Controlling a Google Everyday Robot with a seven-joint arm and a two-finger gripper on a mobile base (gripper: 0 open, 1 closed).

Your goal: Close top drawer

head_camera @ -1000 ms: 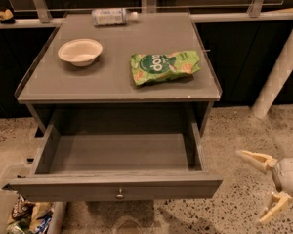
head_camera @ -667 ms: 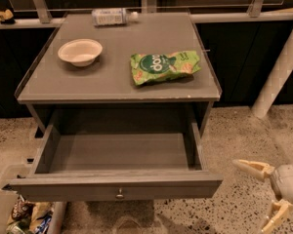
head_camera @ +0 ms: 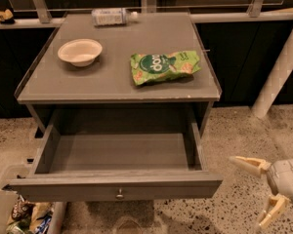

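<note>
The top drawer (head_camera: 115, 186) of the grey cabinet is pulled far out toward me. Its inside is empty and its flat front panel carries a small round silver knob (head_camera: 119, 195). My gripper (head_camera: 256, 191) hangs at the lower right, to the right of the drawer front's right end and apart from it. Its two tan fingers (head_camera: 247, 165) are spread wide and hold nothing.
On the cabinet top (head_camera: 49, 89) lie a white bowl (head_camera: 80, 51), a green snack bag (head_camera: 163, 66) and a lying plastic bottle (head_camera: 110, 16). A white post (head_camera: 278, 77) stands at right. A bin with wrappers (head_camera: 29, 217) sits on the speckled floor at lower left.
My gripper has shifted a little to the left, toward the drawer front. The drawer has not moved.
</note>
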